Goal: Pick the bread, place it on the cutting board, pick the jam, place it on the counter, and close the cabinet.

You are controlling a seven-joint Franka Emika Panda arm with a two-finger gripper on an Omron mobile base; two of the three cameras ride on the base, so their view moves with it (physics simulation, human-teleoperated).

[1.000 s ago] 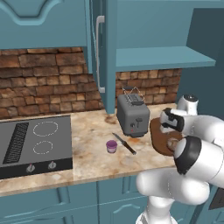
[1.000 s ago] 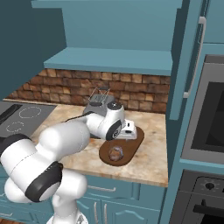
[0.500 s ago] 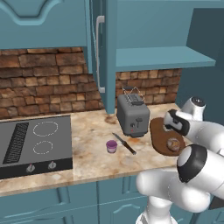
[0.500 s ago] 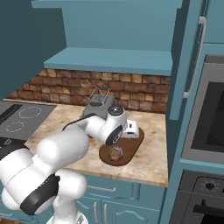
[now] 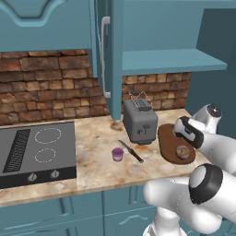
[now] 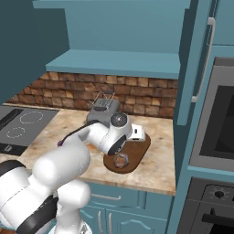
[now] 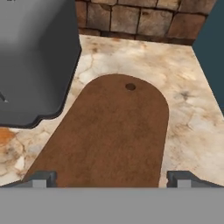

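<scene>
The bread (image 5: 183, 151) (image 6: 121, 160), a small brown lump, lies on the near end of the dark oval cutting board (image 5: 167, 138) (image 6: 138, 147), right of the toaster. My gripper (image 7: 112, 178) hovers over the board, open and holding nothing, fingertips (image 7: 43, 177) wide apart. The hand view looks along the board (image 7: 118, 131) toward its far end. The pink-purple jam (image 5: 118, 154) stands on the marbled counter (image 5: 92, 138), left of the toaster. The teal cabinet door (image 5: 113, 60) (image 6: 197, 68) stands open, showing its inner shelf (image 5: 170, 60).
A grey toaster (image 5: 139, 120) (image 7: 35, 57) sits close to the board's left side. A knife (image 5: 131, 151) lies between the jam and the toaster. The black stovetop (image 5: 32, 152) is at the left. An oven column (image 6: 215, 128) borders the counter's right end.
The arm's elbow has swung lower while the hand stayed over the cutting board. The bread and the jam have not moved.
</scene>
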